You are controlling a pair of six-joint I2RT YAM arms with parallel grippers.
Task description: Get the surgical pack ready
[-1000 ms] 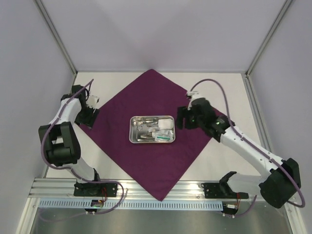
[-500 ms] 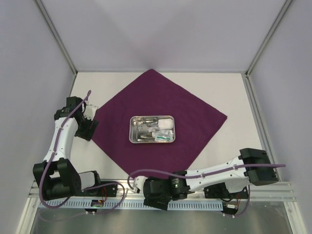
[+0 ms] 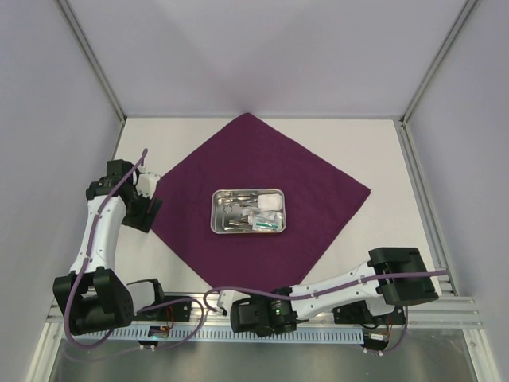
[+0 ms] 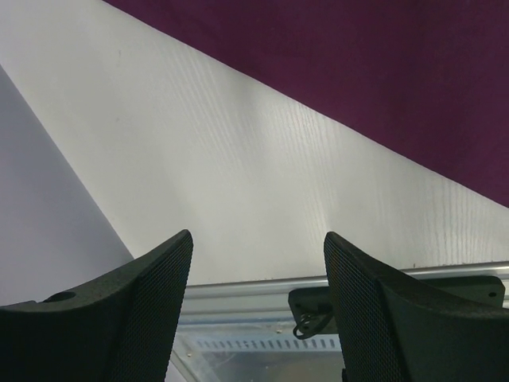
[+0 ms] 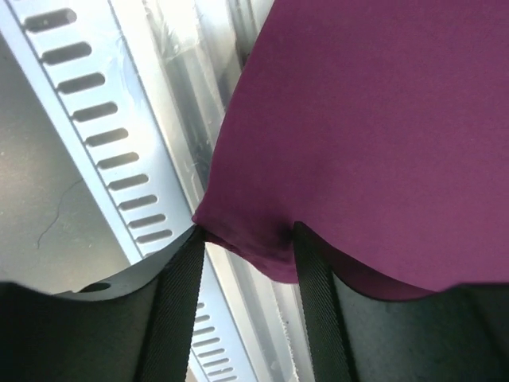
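Note:
The deep-purple cloth [image 3: 262, 159] lies as a diamond on the white table, with the small steel tray [image 3: 215, 212] at its middle. The tray holds thin metal instruments [image 3: 235, 211], white gauze [image 3: 270, 203] and a small packet [image 3: 266, 225]. My right arm lies folded along the near edge. Its gripper [image 3: 235, 304] sits at the cloth's near corner. In the right wrist view the cloth [image 5: 382, 119] puckers between the fingers of that gripper [image 5: 246, 235], whose jaws stand well apart. My left gripper [image 3: 145, 208] hovers open over bare table beside the cloth's left edge [image 4: 382, 72], and nothing sits between its fingers [image 4: 258, 247].
An aluminium rail [image 3: 95, 306] and a slotted cable duct [image 5: 87, 111] run along the near edge under the cloth's corner. Pale enclosure walls with metal posts [image 3: 91, 60] close in the table at the left, right and back.
My right arm swung from the cloth's right corner down to the near edge, and its jaws narrowed around the cloth's near corner. The left arm's elbow dropped nearer; its gripper moved toward the near edge and rose a little.

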